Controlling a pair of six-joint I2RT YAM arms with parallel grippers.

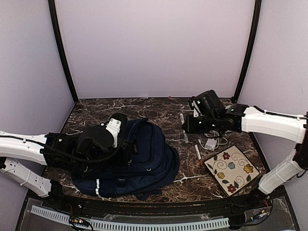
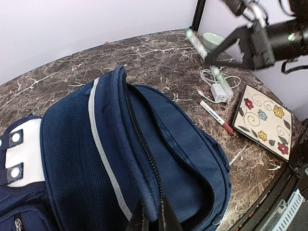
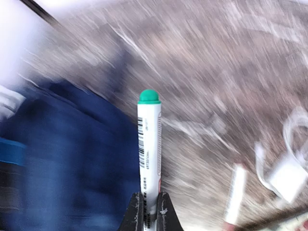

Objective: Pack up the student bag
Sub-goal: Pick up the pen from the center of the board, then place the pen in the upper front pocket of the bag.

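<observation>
On the left half of the dark marble table (image 1: 144, 108) lies the student bag (image 1: 144, 154), a navy backpack on its back with its top pointing toward the rear wall. A pale grey patch with buckles sits at its near-left end in the left wrist view, and a thin light stripe runs along the main panel. Its main zipper is undone, and the mouth gapes toward the right side of the table. The left gripper (image 2: 153, 214) is clenched on the fabric lip of that opening, beside the zipper teeth, and holds the edge up. Over the table to the right of the bag, the right gripper (image 3: 150, 201) is clamped around the middle of a green-capped marker (image 3: 149, 139), a white barrel with a barcode and its cap pointing away from the fingers. That wrist view is heavily blurred, so little else in it can be read. A red-capped marker (image 1: 198, 155) lies flat on the marble below the right gripper. Just beside it are a white charger (image 1: 210, 143) with a loosely coiled cable and a cream square tile (image 1: 232, 168) printed with coloured flowers and dark swirls, both well apart from the bag.
</observation>
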